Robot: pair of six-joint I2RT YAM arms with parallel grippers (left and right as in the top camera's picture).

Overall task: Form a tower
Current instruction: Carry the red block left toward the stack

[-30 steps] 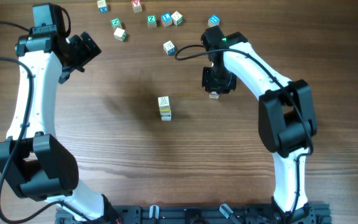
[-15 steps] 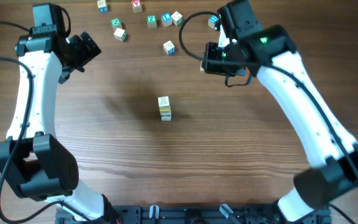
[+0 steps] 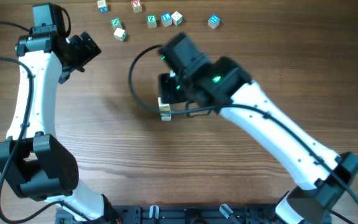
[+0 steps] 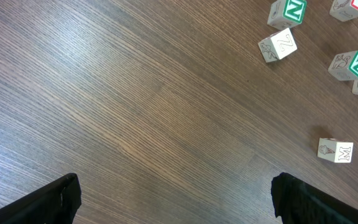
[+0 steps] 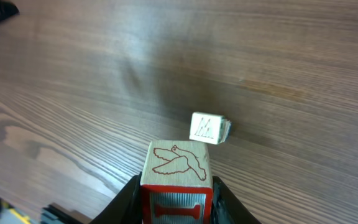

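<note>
Around tower [image 5: 209,129], open tabletop [image 5: 291,50]

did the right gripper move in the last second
Yes. In the overhead view the right gripper, shut on a red-faced cube, has swung left, from well right of the tower to nearly over it.

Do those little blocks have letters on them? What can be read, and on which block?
"Z": green, on the green-faced cube.
"Z": outlined, on the pale cube right beside it.
"Z": green, on the cube farther right.
"M": outlined, on the lone cube.
"I": red, probably, on the bird cube in the right tool; partly hidden.
Mark on the tower top: too blurred.
Red letter on the edge cube: cut off.
</note>
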